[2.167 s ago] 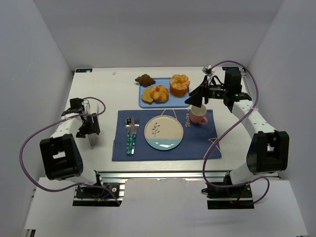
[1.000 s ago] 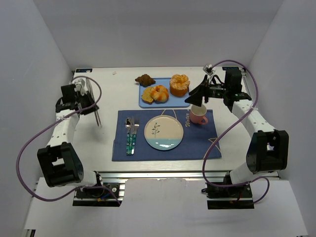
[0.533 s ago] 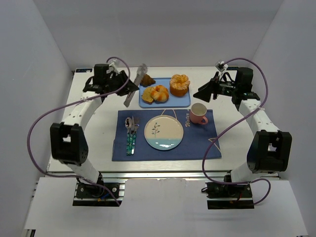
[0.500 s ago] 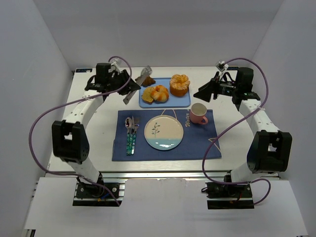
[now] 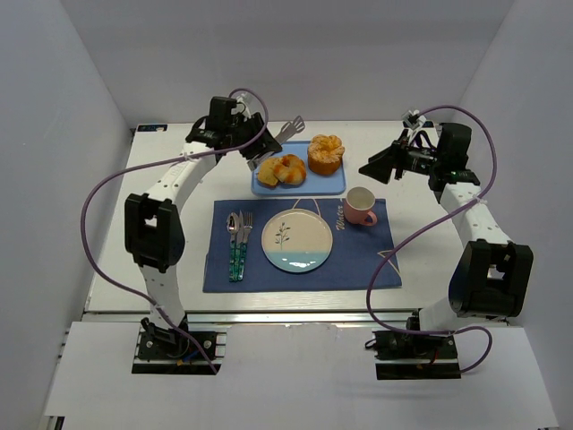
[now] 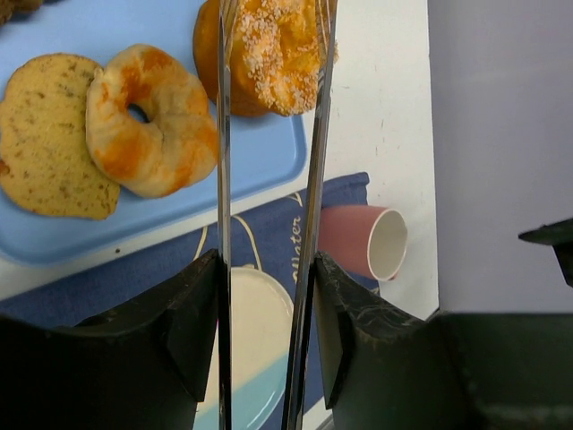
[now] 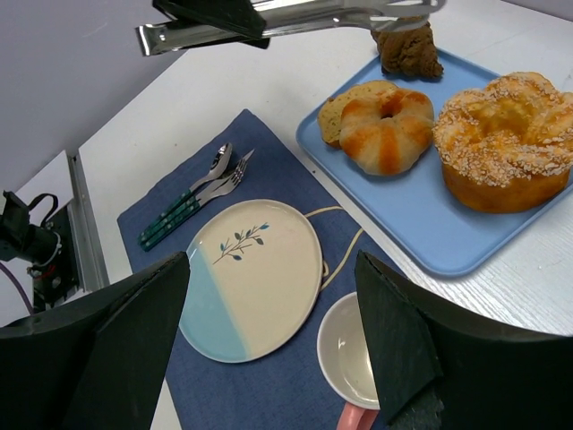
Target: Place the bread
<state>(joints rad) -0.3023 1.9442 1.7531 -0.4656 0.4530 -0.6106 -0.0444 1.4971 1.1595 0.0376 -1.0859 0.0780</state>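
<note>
Tongs are gripped between the left fingers, with the blades sprung partly apart and aimed at the bread. The bread sits untouched at the right end of the blue tray on the bench. It is judged light, soft and easily crushed, with a seeded crust that sheds, so it is best pinched low across its firmer sides. The right fingers are spread wide, and nothing is held.

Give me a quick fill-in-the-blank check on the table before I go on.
The bread sits on the blue ____.
The left claw holds metal ____.
The pink cup stands on the plate's ____ side.
Missing: tray; tongs; right.
</note>
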